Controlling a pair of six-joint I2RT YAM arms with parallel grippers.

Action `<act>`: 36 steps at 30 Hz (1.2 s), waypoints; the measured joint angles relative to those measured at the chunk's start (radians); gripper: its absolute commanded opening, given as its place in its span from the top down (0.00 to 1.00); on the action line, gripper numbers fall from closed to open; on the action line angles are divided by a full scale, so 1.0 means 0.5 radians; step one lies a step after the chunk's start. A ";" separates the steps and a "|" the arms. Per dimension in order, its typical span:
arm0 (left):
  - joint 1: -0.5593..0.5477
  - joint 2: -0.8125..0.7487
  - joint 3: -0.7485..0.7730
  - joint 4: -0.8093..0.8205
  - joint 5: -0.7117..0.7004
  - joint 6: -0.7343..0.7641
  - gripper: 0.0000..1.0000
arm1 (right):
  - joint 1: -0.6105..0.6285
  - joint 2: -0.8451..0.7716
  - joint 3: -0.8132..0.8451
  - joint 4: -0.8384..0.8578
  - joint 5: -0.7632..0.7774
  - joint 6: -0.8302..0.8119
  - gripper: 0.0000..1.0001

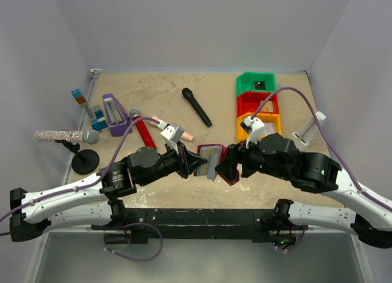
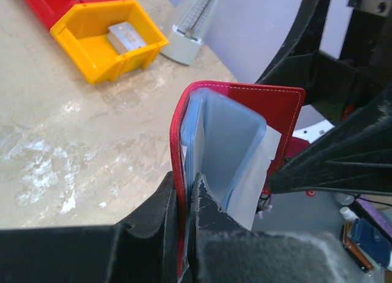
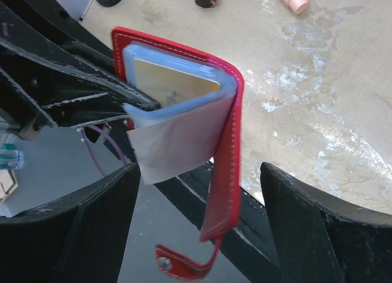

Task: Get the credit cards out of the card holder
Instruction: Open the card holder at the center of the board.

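Left end effector (image 2: 187,194): pinches one red cover of the card holder (image 2: 269,108), up off the surface | Right end effector (image 3: 196,191): wide, not touching | Gold credit card (image 3: 174,81): in a blue sleeve | Tip: hold steady, pinch only the card's edge, pull straight.

A black microphone (image 1: 196,107) is lying on the desk (image 1: 153,90), a red microphone (image 1: 144,135) lying left of it. A green bin (image 1: 244,84), a red bin (image 1: 245,103) and a yellow bin (image 2: 116,64) are sitting in a row at the right, a silvery block (image 2: 127,35) resting in the yellow bin.
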 measured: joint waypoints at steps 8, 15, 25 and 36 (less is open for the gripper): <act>-0.063 0.201 0.236 -0.494 -0.291 0.026 1.00 | -0.022 -0.064 0.034 -0.021 0.057 -0.005 0.06; -0.146 0.376 0.475 -0.789 -0.482 0.042 1.00 | -0.154 0.102 0.189 -0.053 0.092 -0.045 0.11; -0.162 0.288 0.494 -0.809 -0.436 0.061 1.00 | -0.374 0.249 0.038 -0.001 -0.197 -0.154 0.26; -0.162 0.018 0.315 -0.613 -0.425 0.062 1.00 | -0.412 0.113 -0.316 0.248 -0.635 -0.165 0.57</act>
